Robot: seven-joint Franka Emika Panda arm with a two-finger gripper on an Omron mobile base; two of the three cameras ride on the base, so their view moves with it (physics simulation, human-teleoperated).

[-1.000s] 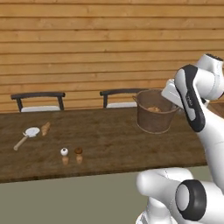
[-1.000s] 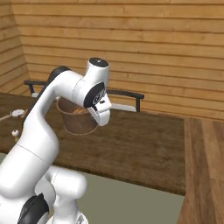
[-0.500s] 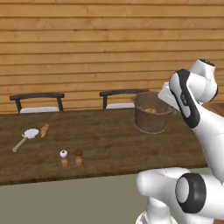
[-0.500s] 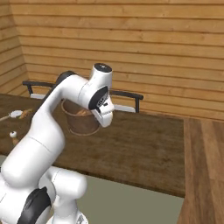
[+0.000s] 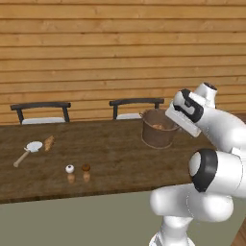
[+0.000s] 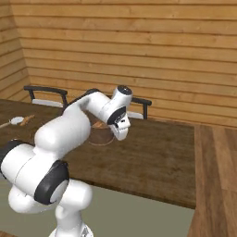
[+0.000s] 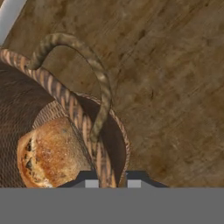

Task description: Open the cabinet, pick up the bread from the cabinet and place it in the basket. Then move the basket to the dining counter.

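Your end effector (image 7: 109, 183) pinches the rim of the round brown woven basket (image 5: 157, 130), tan bun (image 7: 50, 153) inside, over the dark wooden counter (image 5: 115, 153); light, stiff wicker, likely tilts.

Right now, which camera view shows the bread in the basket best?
The hand view: the bread lies large and crusty inside the basket, just past the rim. The left base view gives a small tan patch over the basket's rim. In the right base view the arm covers most of it.

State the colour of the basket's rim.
Brown with paler tan stripes, a twisted woven rim on the round wicker basket; clearest in the hand view.
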